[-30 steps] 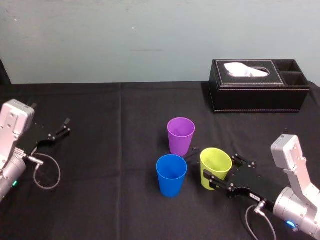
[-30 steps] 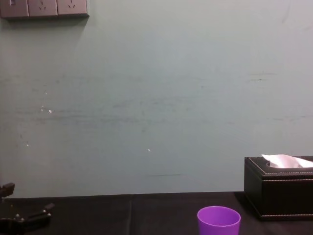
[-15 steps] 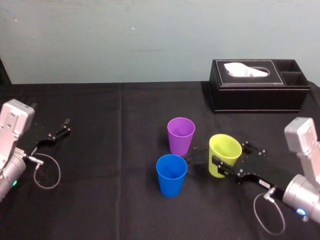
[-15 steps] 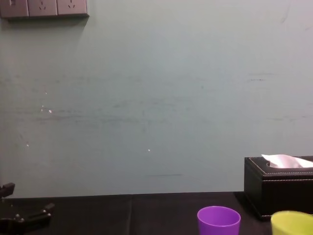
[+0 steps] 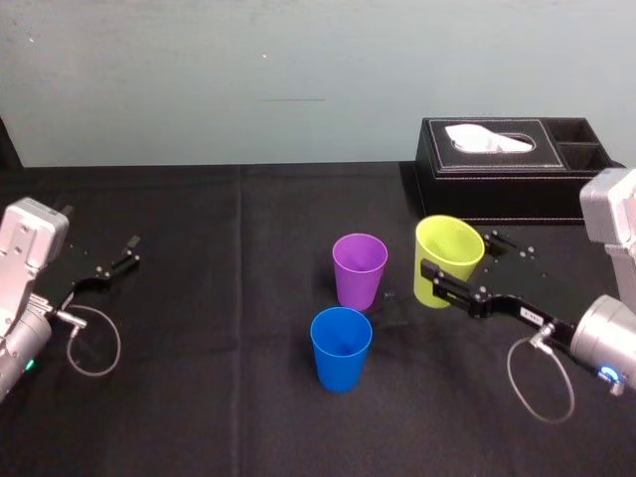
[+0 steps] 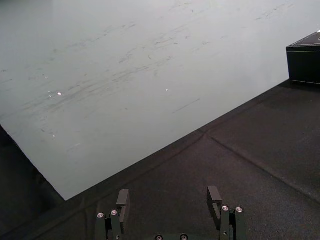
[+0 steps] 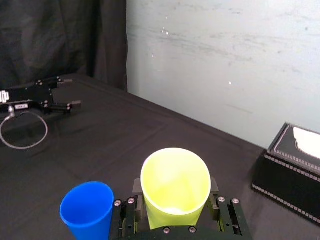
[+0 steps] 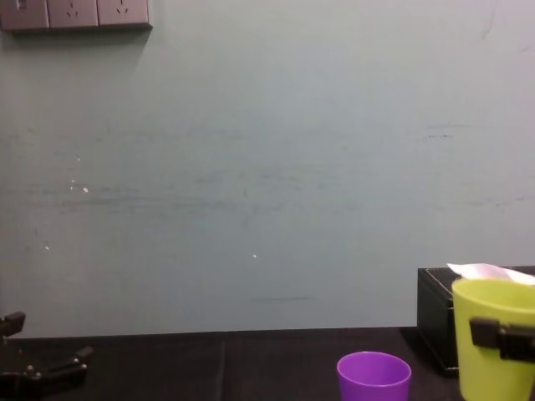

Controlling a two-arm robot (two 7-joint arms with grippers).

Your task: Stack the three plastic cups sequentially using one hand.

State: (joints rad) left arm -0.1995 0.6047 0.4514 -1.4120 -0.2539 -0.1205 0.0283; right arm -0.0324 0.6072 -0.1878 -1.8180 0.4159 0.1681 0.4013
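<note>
- First, far out at 9 o'clock of the cup group: left claw, low over the counter and well apart from every cup. Its fingers are spread wide, with nothing between them.
- Blue cup: upright, mouth up, on the black cloth at 7 o'clock of the purple cup and just beside it. Cannot tell whether the two touch.
- Purple cup: upright on the counter in the middle of the group, empty.
- Yellow-green cup: at 3 o'clock of the purple cup, near but apart, tilted a little in the head view. In the chest view its rim stands well above the purple rim, in front of the tissue box. It looks raised off the cloth.
- Right claw: clamped on the yellow-green cup, one finger on each side of its body below the rim. Its arm comes in from 4 o'clock.
- Tissue box: black, at 1 o'clock of the held cup, at the back of the counter. White tissue shows at its slot.
</note>
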